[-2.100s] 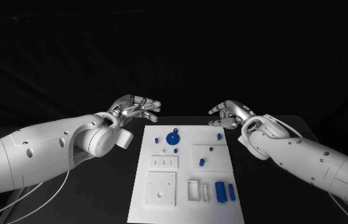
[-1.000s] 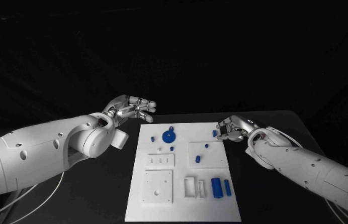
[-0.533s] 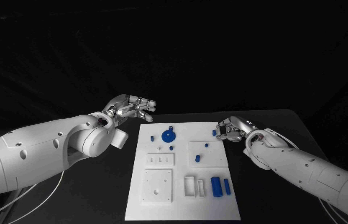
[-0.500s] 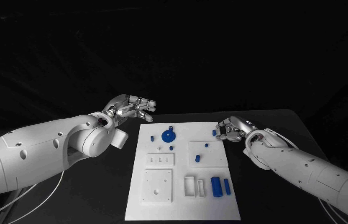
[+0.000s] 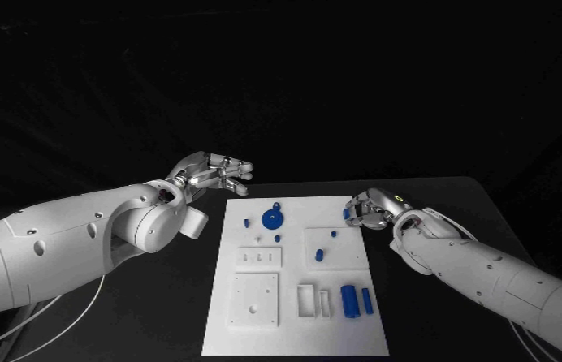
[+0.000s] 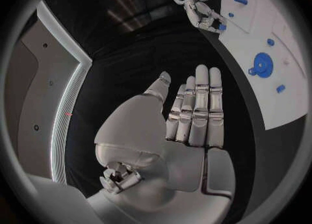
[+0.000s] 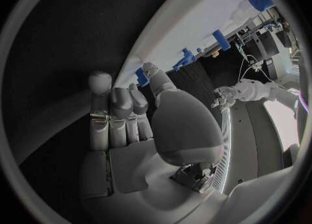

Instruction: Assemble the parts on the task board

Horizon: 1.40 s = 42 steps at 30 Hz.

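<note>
The white task board lies in the middle of the black table. At its far right corner my right hand reaches down onto a small blue part. The right wrist view shows this part just beside the thumb tip. My left hand hovers beyond the board's far left corner, fingers straight and holding nothing. A round blue disc with a knob stands near the far edge. Two blue cylinders lie side by side at the near right.
Small blue pegs dot the board's raised square block. White blocks with slots and holes fill its near left. Bare black table lies either side of the board.
Over two seconds my right hand came down to the board's far right corner to the small blue part. Since half a second ago it has barely moved. The left hand stays put.
</note>
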Each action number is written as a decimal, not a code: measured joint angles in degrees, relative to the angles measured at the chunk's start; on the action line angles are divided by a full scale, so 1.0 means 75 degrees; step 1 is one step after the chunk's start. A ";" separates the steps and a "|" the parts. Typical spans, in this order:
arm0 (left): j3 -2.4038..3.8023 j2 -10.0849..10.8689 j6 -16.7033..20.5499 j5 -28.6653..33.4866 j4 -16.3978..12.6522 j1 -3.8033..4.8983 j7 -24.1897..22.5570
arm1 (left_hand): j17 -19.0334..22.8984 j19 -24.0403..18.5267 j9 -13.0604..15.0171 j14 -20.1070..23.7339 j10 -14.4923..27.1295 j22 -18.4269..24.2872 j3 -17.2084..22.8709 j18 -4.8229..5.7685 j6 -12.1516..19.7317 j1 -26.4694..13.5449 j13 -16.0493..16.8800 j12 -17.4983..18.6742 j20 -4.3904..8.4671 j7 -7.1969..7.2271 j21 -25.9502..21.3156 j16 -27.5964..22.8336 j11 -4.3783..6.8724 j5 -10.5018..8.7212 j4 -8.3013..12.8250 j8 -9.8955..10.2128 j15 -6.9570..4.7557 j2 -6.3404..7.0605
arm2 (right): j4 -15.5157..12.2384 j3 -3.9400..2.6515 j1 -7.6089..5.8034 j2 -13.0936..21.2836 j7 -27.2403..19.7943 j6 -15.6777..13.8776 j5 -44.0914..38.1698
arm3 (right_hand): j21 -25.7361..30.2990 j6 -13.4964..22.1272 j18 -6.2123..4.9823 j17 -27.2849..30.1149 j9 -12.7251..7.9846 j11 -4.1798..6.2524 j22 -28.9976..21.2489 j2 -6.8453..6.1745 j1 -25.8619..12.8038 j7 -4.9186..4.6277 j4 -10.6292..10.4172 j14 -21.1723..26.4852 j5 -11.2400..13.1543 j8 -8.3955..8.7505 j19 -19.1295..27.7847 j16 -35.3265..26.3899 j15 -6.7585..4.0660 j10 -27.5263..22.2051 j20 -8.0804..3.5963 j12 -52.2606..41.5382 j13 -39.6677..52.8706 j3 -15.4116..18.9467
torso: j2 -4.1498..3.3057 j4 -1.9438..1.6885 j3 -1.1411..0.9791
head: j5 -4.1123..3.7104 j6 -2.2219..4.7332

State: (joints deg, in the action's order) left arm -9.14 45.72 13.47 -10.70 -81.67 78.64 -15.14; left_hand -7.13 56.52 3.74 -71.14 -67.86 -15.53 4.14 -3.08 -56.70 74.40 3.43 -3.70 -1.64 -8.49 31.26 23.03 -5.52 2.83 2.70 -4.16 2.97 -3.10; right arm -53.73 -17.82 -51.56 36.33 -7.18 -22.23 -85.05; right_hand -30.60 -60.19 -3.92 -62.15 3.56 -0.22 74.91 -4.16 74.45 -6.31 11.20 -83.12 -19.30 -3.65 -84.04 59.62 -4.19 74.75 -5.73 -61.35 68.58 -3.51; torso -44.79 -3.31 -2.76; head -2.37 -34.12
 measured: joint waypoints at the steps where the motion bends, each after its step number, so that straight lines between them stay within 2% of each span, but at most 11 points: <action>1: 0.0000 -0.0001 -0.0001 0.0000 0.0001 0.0000 0.0000 | 0.0000 0.0000 0.0000 0.0000 0.0000 0.0000 0.0000 0.0000 0.0000 0.0000 0.0000 0.0000 0.0000 0.0000 0.0000 0.0000 0.0000 0.0000 0.0000 0.0000 0.0000 0.0000 | 0.0008 0.0000 0.0000 -0.0007 0.0000 0.0004 0.0000 | 0.0000 -0.0015 0.0001 -0.0008 0.0000 0.0000 0.0000 0.0029 -0.0028 0.0015 0.0012 0.0000 0.0030 0.0000 0.0000 0.0000 0.0000 0.0000 0.0000 0.0000 0.0003 -0.0048 | 0.0001 0.0001 0.0000 | 0.0002 -0.0001; 8: -0.0001 -0.0007 -0.0006 -0.0002 0.0004 -0.0001 0.0003 | 0.0000 0.0000 0.0000 0.0000 0.0000 0.0011 0.0026 0.0000 0.0000 0.0000 0.0000 0.0000 0.0000 0.0000 0.0000 0.0000 0.0000 0.0000 -0.0025 0.0000 0.0000 0.0000 | 0.0072 0.0000 0.0002 -0.0053 0.0000 0.0034 0.0007 | 0.0000 -0.0192 0.0000 -0.0017 0.0000 -0.0001 0.0000 0.0191 -0.0149 0.0055 0.0150 -0.0001 0.0655 0.0000 0.0000 0.0000 -0.0001 0.0001 0.0000 0.0000 0.0018 -0.0674 | 0.0004 0.0003 -0.0005 | 0.0008 -0.0012; 9: -0.0001 -0.0007 -0.0006 -0.0003 0.0005 -0.0001 0.0003 | 0.0000 0.0000 0.0000 0.0000 0.0000 0.0011 0.0026 0.0000 0.0000 0.0000 0.0000 0.0000 0.0000 0.0000 0.0000 0.0000 0.0000 0.0000 -0.0026 0.0000 0.0000 0.0000 | 0.0078 0.0000 0.0003 -0.0059 0.0000 0.0041 0.0010 | 0.0000 -0.0216 0.0001 -0.0017 0.0000 -0.0001 0.0000 0.0206 -0.0185 0.0066 0.0169 -0.0001 0.0717 0.0000 0.0000 0.0000 0.0000 0.0001 0.0000 0.0000 0.0018 -0.0843 | 0.0004 0.0003 -0.0007 | 0.0010 -0.0015; 10: -0.0001 -0.0007 -0.0007 -0.0003 0.0006 -0.0001 0.0004 | 0.0000 0.0000 0.0000 0.0000 0.0000 0.0011 0.0026 0.0000 0.0000 0.0000 0.0000 0.0000 0.0000 0.0000 0.0000 0.0000 0.0000 0.0000 -0.0026 0.0000 0.0000 0.0000 | 0.0082 0.0000 0.0004 -0.0063 0.0000 0.0047 0.0013 | 0.0000 -0.0275 0.0001 -0.0017 0.0000 0.0002 0.0000 0.0236 -0.0216 0.0078 0.0177 -0.0001 0.0923 0.0000 0.0000 0.0000 0.0000 -0.0001 0.0000 0.0001 0.0018 -0.1067 | 0.0004 0.0004 -0.0009 | 0.0011 -0.0018; 14: -0.0001 -0.0007 -0.0009 -0.0005 0.0009 -0.0001 0.0005 | 0.0000 0.0000 0.0000 0.0000 0.0000 0.0010 0.0025 0.0000 0.0000 0.0000 0.0000 0.0000 0.0000 0.0000 0.0000 0.0000 0.0000 0.0000 -0.0026 0.0000 0.0000 0.0000 | 0.0091 0.0000 0.0007 -0.0083 -0.0001 0.0066 0.0027 | 0.0000 -0.0323 0.0001 -0.0017 0.0000 0.0034 0.0000 0.0228 -0.0223 0.0084 0.0185 0.0000 0.1211 0.0000 0.0000 0.0000 0.0000 -0.0033 0.0000 0.0000 0.0029 -0.1403 | 0.0007 0.0006 -0.0010 | 0.0018 -0.0022; 16: -0.0001 -0.0010 -0.0010 -0.0005 0.0011 -0.0001 0.0005 | 0.0000 0.0000 0.0000 0.0000 0.0000 0.0010 0.0026 0.0000 0.0000 0.0000 0.0000 0.0000 0.0000 0.0000 0.0000 0.0000 0.0000 0.0000 -0.0026 0.0000 0.0000 0.0000 | 0.0096 0.0000 0.0007 -0.0101 -0.0002 0.0074 0.0033 | 0.0000 -0.0366 0.0001 -0.0021 0.0000 0.0045 0.0000 0.0162 -0.0289 0.0061 0.0194 0.0001 0.1213 0.0000 0.0000 0.0000 0.0001 -0.0044 0.0000 0.0000 0.0029 -0.1573 | 0.0007 0.0007 -0.0010 | 0.0022 -0.0023; 21: -0.0001 -0.0020 -0.0018 -0.0007 0.0013 -0.0001 0.0006 | 0.0000 0.0000 0.0000 0.0000 0.0000 0.0010 0.0026 0.0000 0.0000 0.0000 0.0000 0.0000 0.0000 0.0000 0.0000 0.0000 0.0000 0.0000 -0.0026 0.0000 0.0000 0.0000 | 0.0106 0.0000 0.0009 -0.0153 -0.0002 0.0090 0.0046 | 0.0000 -0.0366 0.0002 -0.0024 0.0000 0.0045 0.0000 0.0144 -0.0307 0.0061 0.0193 0.0001 0.1213 0.0000 0.0000 0.0000 0.0001 -0.0044 0.0000 0.0000 0.0029 -0.1572 | 0.0007 0.0006 -0.0010 | 0.0024 -0.0018; 33: -0.0001 -0.0019 -0.0033 -0.0014 0.0014 -0.0001 0.0011 | 0.0000 0.0000 0.0000 0.0000 0.0000 0.0009 0.0025 0.0000 0.0000 0.0000 0.0000 0.0000 0.0000 0.0000 0.0000 0.0000 0.0000 0.0000 -0.0026 0.0000 0.0000 0.0000 | 0.0141 0.0000 0.0010 -0.0189 0.0000 0.0106 0.0064 | 0.0000 -0.0270 0.0002 -0.0023 0.0000 0.0045 0.0000 0.0110 -0.0273 0.0077 0.0024 0.0001 0.1063 0.0000 0.0000 -0.0030 0.0001 -0.0044 0.0000 0.0000 0.0022 -0.1252 | 0.0006 0.0006 -0.0007 | 0.0021 -0.0029; 42: -0.0001 -0.0019 -0.0046 -0.0021 0.0018 -0.0001 0.0017 | 0.0000 0.0000 0.0000 0.0000 0.0000 0.0008 0.0025 0.0000 0.0000 0.0000 0.0000 0.0000 0.0000 0.0000 0.0000 0.0000 0.0000 0.0000 -0.0025 0.0000 0.0000 0.0000 | 0.0175 -0.0002 0.0010 -0.0200 0.0009 0.0103 0.0072 | 0.0000 -0.0270 0.0002 -0.0022 0.0001 0.0045 0.0000 0.0111 -0.0274 0.0077 -0.0018 0.0001 0.1032 0.0000 0.0000 -0.0030 0.0001 -0.0044 0.0000 0.0000 0.0021 -0.1209 | 0.0006 0.0007 -0.0008 | 0.0026 -0.0029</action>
State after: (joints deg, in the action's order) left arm -9.15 45.58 13.13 -10.86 -81.53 78.64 -15.02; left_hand -7.13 56.52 3.74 -71.14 -67.86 -15.47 4.33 -3.08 -56.70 74.40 3.43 -3.70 -1.64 -8.49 31.26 23.03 -5.52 2.83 2.51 -4.16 2.97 -3.09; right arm -52.42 -17.84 -51.49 34.83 -7.11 -21.45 -84.51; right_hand -30.60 -62.21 -3.90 -62.31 3.56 0.12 74.91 -3.33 72.39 -5.73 11.06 -83.11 -11.55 -3.65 -84.04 59.40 -4.18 74.42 -5.73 -61.35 68.73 -12.58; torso -44.74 -3.26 -2.82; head -2.18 -34.34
